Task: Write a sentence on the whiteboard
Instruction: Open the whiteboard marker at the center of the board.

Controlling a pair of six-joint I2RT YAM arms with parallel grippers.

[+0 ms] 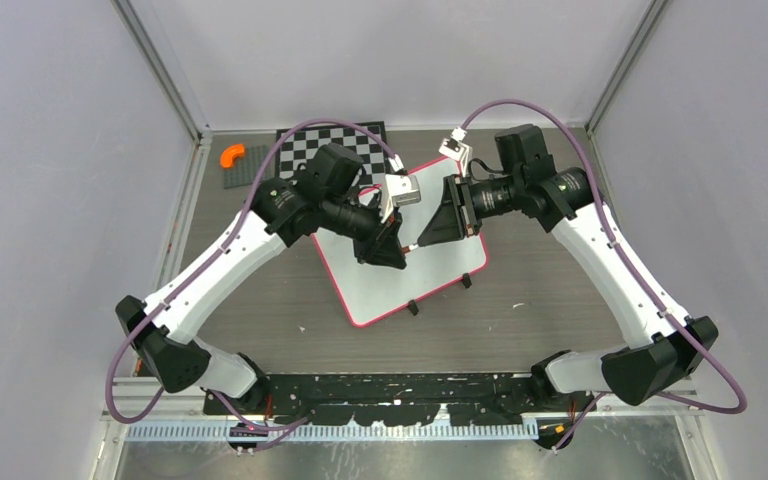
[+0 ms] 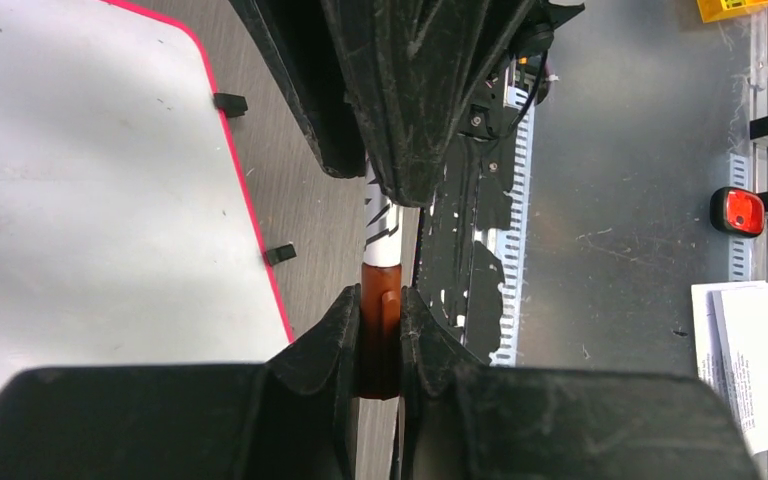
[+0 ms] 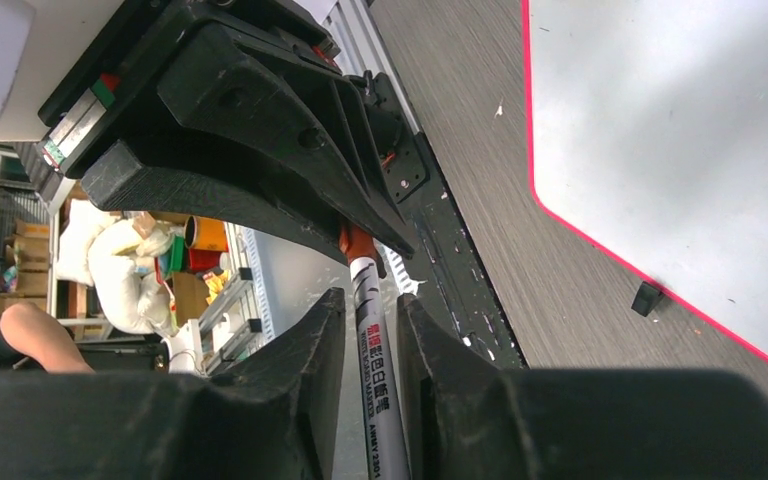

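Over glossy whiteboard (image 1: 400, 290), left claw (image 2: 380, 330) pinches cylindrical marker and right claw (image 3: 372, 320) closes on it (image 3: 382, 400).

The only print that can be made out is on the marker (image 3: 378, 400), seen best from the right wrist. Black lettering runs lengthwise down its white barrel: first a row of larger blocky characters that cannot be read, then a line of small capitals whose last part looks like "ARMY 2301", though blur leaves this uncertain. From the left wrist the same marker (image 2: 380, 225) shows only bold black strokes on white, cut off by the jaws and not legible. Sheets of paper (image 2: 750, 360) at the right edge of that view carry lines of fine print, too small to read.
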